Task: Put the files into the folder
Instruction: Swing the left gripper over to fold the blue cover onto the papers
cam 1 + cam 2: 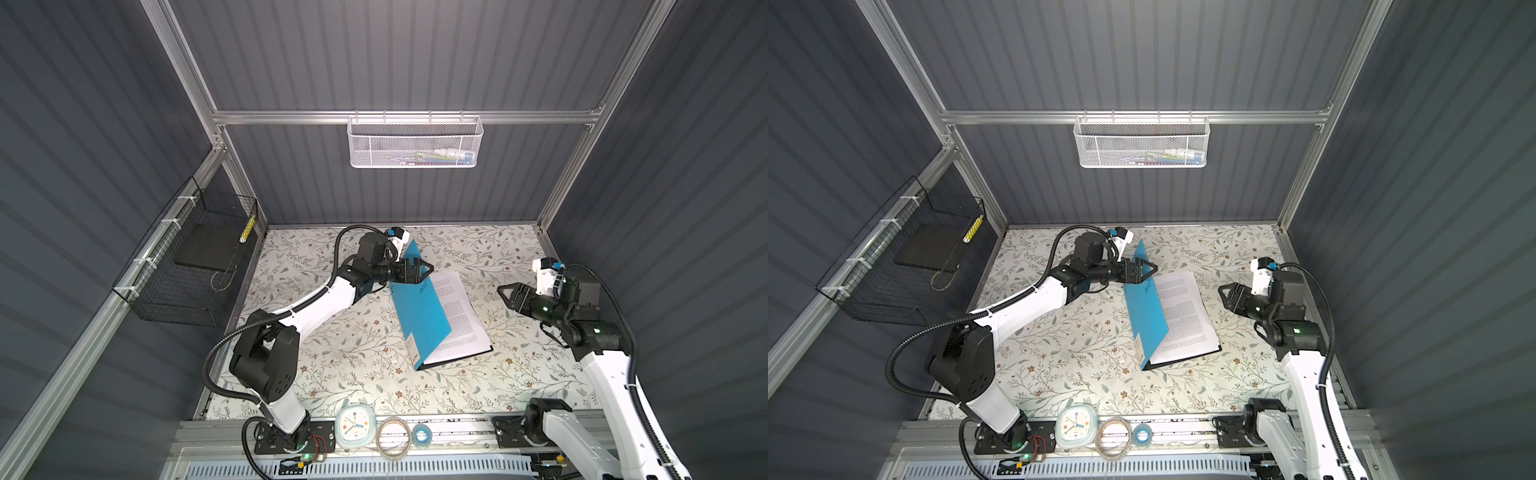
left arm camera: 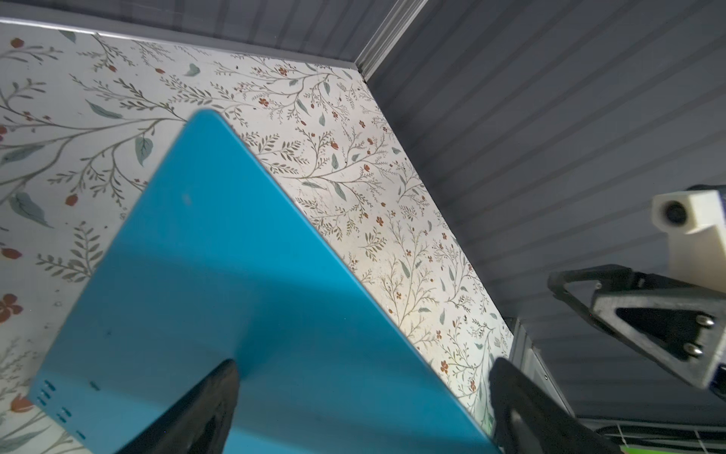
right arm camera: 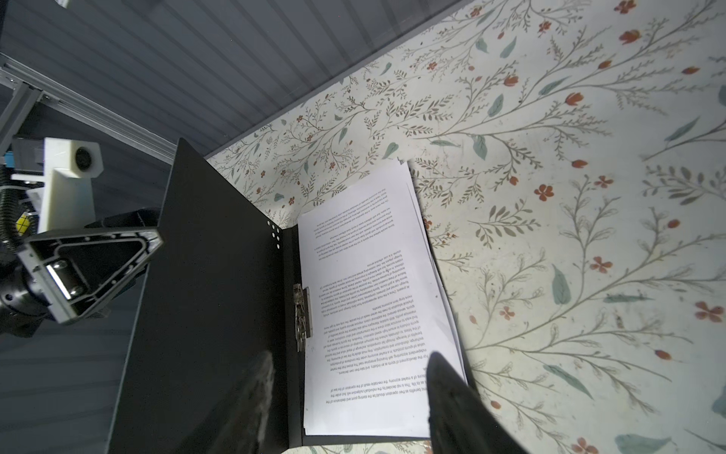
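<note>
Bright blue flat folder [image 1: 419, 309], black inside, lies open on the flower-patterned table [image 1: 332, 332]. Its back half is flat and its front cover stands at a steep tilt.

Thin stack of white printed sheets, the files [image 1: 457, 307], rests on the folder's flat black half. It sits just beside the metal clip [image 3: 302, 314] at the spine, with the sheet edges slightly fanned. Judged: the files are in, and closing remains.

Left hand [image 1: 424, 269] is at the folder cover's raised free edge, jaws wide. In the left wrist view one of its fingers [image 2: 212, 405] crosses in front of the blue outer face and the other sits beyond the edge, with no pinch. Likely reason: it steadies the cover from outside, ready to tip it over the sheets.

Right hand [image 1: 505, 293] hangs well apart from the folder, on the files' side. Its jaws are apart and it holds nothing. It probably stands clear so the cover can swing down.
</note>
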Controlling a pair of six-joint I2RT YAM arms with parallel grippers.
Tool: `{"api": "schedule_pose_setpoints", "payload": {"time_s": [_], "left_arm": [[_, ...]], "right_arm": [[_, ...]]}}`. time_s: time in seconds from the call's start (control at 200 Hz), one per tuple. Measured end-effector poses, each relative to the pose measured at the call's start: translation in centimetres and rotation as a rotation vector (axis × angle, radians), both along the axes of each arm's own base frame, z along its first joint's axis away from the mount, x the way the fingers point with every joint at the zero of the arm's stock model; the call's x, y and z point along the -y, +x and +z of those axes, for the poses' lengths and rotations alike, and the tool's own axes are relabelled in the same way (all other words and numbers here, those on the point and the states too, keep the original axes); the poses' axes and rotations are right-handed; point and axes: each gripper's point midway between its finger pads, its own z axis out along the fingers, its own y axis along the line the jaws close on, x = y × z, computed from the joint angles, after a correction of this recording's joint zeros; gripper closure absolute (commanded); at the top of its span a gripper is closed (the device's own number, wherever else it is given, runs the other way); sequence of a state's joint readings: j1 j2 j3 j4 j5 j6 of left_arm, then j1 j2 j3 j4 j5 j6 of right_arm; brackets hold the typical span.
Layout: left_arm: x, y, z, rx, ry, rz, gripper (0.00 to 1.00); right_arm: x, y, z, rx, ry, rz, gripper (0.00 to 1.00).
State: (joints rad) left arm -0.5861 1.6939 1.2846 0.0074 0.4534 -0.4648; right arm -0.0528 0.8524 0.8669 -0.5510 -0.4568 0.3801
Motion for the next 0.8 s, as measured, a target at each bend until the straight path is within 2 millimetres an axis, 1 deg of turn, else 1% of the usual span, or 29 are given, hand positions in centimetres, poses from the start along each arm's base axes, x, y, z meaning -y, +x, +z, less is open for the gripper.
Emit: {"api": "schedule_pose_setpoints", "payload": {"time_s": [0.05, 0.12, 0.21, 0.29, 0.36, 0.415, 0.475, 0.52, 0.58, 0.64, 0.705, 0.77, 0.801], "left_arm": [[0.2, 0.3, 0.4, 0.009, 0.006, -0.003, 0.00], [0.6, 0.8, 1.5, 0.027, 0.014, -0.017, 0.01], [1.3, 1.8, 4.4, 0.089, 0.001, -0.026, 0.00], [1.5, 2.2, 6.8, 0.144, -0.016, -0.029, 0.01], [1.5, 2.5, 8.1, 0.178, -0.020, -0.023, 0.00], [1.4, 2.7, 8.2, 0.185, -0.010, -0.009, 0.01], [1.1, 2.9, 7.7, 0.181, 0.012, 0.009, 0.00], [0.6, 3.3, 7.2, 0.174, 0.038, 0.038, 0.01], [0.1, 3.7, 6.6, 0.169, 0.073, 0.074, 0.01], [-0.7, 4.0, 6.0, 0.165, 0.113, 0.110, 0.01], [-1.6, 4.2, 5.6, 0.160, 0.152, 0.147, 0.01], [-3.2, 4.0, 5.6, 0.157, 0.181, 0.190, 0.01], [-4.3, 3.8, 5.7, 0.156, 0.193, 0.213, 0.00]], "right_arm": [[0.0, 0.0, 0.5, 0.006, -0.005, 0.005, 0.38], [-0.2, 0.0, 1.0, -0.002, -0.008, 0.023, 0.39], [-0.6, 0.3, 1.4, -0.023, 0.002, 0.053, 0.40], [-0.9, 0.2, 2.0, -0.021, 0.006, 0.071, 0.40], [-1.2, -0.2, 3.0, -0.009, 0.004, 0.081, 0.40], [-1.4, -0.6, 4.2, 0.015, 0.002, 0.093, 0.43], [-1.8, -0.9, 5.5, 0.040, -0.001, 0.110, 0.44], [-2.4, -1.2, 6.4, 0.063, -0.005, 0.137, 0.45], [-3.6, -1.7, 7.1, 0.077, -0.012, 0.181, 0.45], [-5.0, -2.2, 7.2, 0.079, -0.028, 0.231, 0.46], [-6.8, -2.6, 6.9, 0.061, -0.049, 0.294, 0.49], [-8.5, -2.7, 6.5, 0.039, -0.076, 0.344, 0.54], [-9.2, -2.5, 6.0, 0.026, -0.095, 0.361, 0.55]]}}
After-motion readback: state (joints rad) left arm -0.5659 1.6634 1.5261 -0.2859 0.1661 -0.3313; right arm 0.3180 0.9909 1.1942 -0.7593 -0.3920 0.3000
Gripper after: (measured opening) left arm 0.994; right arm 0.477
